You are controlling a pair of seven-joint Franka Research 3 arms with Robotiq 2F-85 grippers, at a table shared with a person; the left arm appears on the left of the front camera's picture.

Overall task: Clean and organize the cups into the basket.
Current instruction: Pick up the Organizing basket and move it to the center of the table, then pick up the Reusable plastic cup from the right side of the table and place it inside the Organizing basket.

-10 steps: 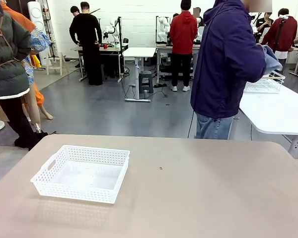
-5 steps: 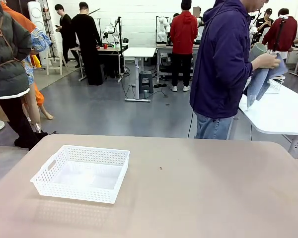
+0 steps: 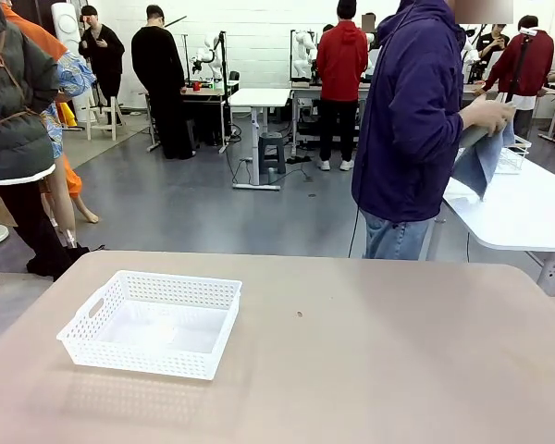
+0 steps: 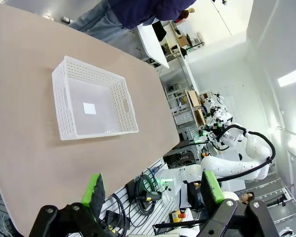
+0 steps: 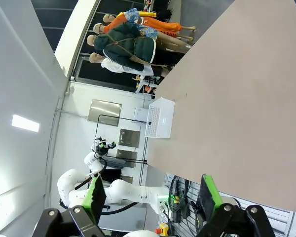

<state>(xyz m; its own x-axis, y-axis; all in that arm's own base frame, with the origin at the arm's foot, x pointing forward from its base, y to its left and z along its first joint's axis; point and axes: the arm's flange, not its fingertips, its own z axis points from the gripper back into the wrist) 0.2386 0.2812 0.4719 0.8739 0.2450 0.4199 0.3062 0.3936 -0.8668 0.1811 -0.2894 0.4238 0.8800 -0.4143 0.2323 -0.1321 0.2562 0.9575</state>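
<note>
our left claw (image 4: 153, 182) and right claw (image 5: 152, 186) gape empty; we judge the mesh basket (image 3: 139, 354) light, flexible, best gripped by its solid rim.

Grey floor (image 3: 185, 203) — white tables (image 3: 259, 95)

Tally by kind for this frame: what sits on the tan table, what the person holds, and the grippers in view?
White mesh basket, on the tan table: 1
Blue cloth, in the person's hand: 1
Grey-green cup, in the person's hand: 1
Open grippers: 2, the left gripper and the right gripper
Total: 5
</note>
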